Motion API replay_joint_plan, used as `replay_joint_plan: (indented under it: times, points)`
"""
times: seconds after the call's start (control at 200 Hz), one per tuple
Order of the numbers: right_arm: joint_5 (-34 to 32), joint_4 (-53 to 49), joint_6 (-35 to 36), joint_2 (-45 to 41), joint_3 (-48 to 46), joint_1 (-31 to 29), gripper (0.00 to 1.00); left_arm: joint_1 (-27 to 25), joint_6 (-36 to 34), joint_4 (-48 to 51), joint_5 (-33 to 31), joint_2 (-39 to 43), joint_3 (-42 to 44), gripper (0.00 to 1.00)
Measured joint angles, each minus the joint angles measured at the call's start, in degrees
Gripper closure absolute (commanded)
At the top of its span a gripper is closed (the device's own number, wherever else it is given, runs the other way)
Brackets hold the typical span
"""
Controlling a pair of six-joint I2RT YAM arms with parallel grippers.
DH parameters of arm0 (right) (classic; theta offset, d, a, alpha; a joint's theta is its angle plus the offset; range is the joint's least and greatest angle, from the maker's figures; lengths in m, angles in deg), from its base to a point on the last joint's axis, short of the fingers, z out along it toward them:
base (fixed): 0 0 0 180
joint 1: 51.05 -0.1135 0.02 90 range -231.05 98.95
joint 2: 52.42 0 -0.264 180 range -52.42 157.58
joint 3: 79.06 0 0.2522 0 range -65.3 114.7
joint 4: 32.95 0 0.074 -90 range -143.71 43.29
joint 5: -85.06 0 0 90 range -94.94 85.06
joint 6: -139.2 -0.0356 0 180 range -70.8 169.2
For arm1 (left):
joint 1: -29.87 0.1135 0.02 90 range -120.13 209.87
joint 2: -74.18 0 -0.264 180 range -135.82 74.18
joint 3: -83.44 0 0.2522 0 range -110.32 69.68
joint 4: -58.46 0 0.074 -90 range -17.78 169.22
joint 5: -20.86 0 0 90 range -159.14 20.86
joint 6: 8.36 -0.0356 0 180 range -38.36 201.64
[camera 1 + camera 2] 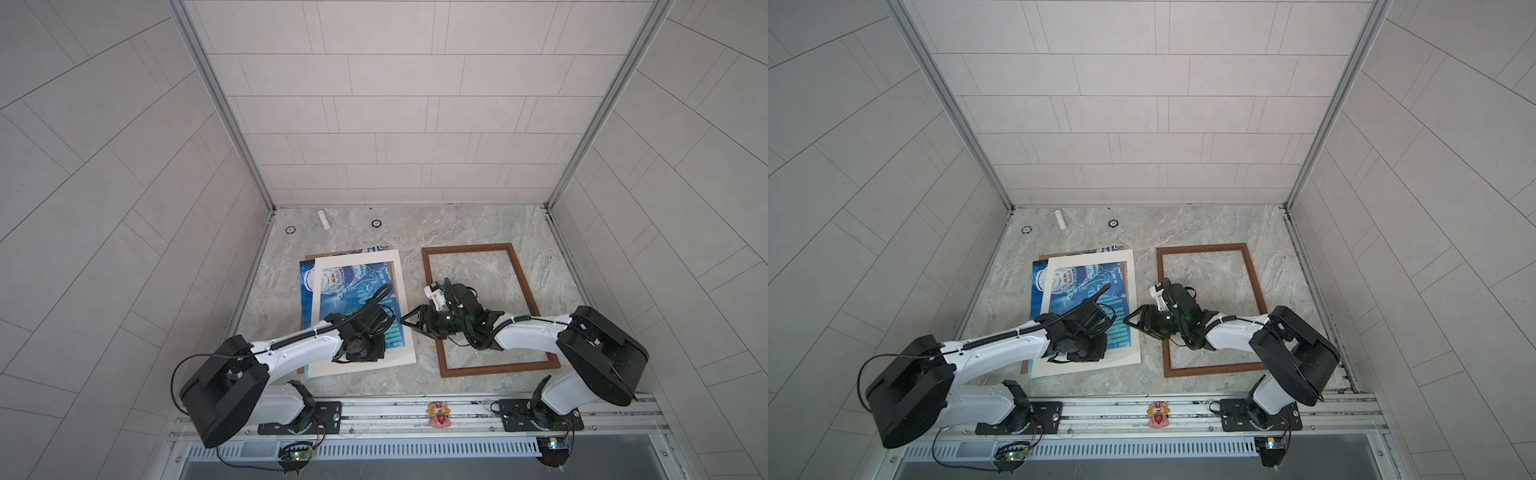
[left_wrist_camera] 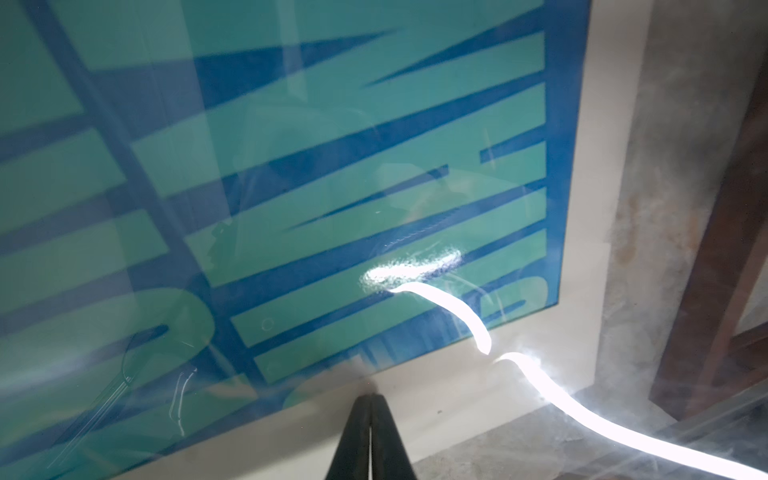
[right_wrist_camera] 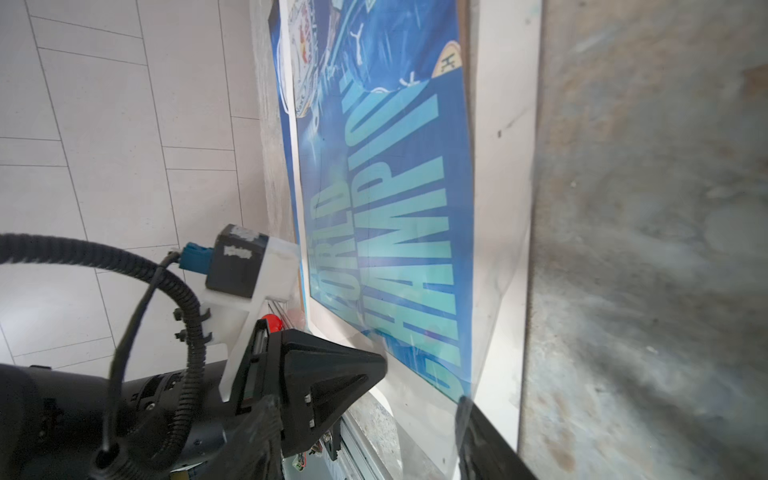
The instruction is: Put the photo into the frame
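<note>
Left fingers (image 2: 357, 440) pressed together; right fingers (image 3: 332, 374) apart.
Blue "WORLD CHAMPION" poster photo (image 1: 353, 286) lies under cream-white mat (image 1: 357, 259) on marbled grey tabletop (image 1: 457, 224), beside thin dark-brown wooden frame (image 1: 465, 248).

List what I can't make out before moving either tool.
Left tool: the left arm hides it in both top views; left wrist view shows it shut, not whether it pinches anything.
the photo: lower part under that arm and the mat in both top views.
Brown board: only slivers show under photo and mat.
the frame: right arm crosses both long rails.
White cylinder at back: too small to identify.
</note>
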Motion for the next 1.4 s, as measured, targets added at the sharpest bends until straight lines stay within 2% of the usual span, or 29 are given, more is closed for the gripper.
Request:
replay_joint_plan:
  times: [0.235,0.355,0.42,0.49,0.635,0.716,0.811,1.091,1.251,1.346,1.401]
  points:
    - [1.2,1.3,0.1,3.7,0.4,-0.7,0.47,0.0,0.0,-0.5,0.1,0.0,0.1,0.9]
    - [1.6,1.3,1.1,6.9,0.9,-0.8,0.59,0.0,0.0,-1.0,0.1,0.5,0.5,0.9]
    - [1.9,1.4,1.6,8.1,1.1,-0.8,0.69,0.0,0.0,-1.3,0.1,0.8,0.8,0.9]
    - [2.1,0.7,2.1,8.9,1.7,-0.8,0.72,0.0,0.0,-1.5,0.2,1.1,1.1,0.9]
    - [2.2,-1.8,4.3,9.1,5.0,-0.8,0.85,0.0,-0.4,-1.5,0.3,1.1,1.1,0.9]
    - [2.4,-2.2,5.0,9.1,6.3,-0.9,0.96,0.0,-0.7,-1.5,0.6,1.1,1.1,0.9]
    - [3.0,-3.6,6.1,9.1,7.5,-1.0,1.0,0.0,-1.1,-1.5,1.2,1.1,1.0,0.9]
    - [2.2,-6.6,8.4,9.4,8.3,-1.9,1.0,0.5,-2.5,0.3,1.7,3.2,1.0,0.89]
    - [-0.3,-9.8,10.3,5.9,6.7,-1.5,1.0,3.0,-3.3,5.5,1.0,9.4,-0.1,0.8]
    - [-0.6,-9.6,10.7,2.1,5.1,-0.5,1.0,4.8,-4.0,9.5,-1.5,14.6,-2.4,0.68]
    - [-0.4,-9.0,10.7,1.0,4.7,0.1,1.0,5.5,-4.0,10.7,-2.8,18.1,-2.9,0.55]
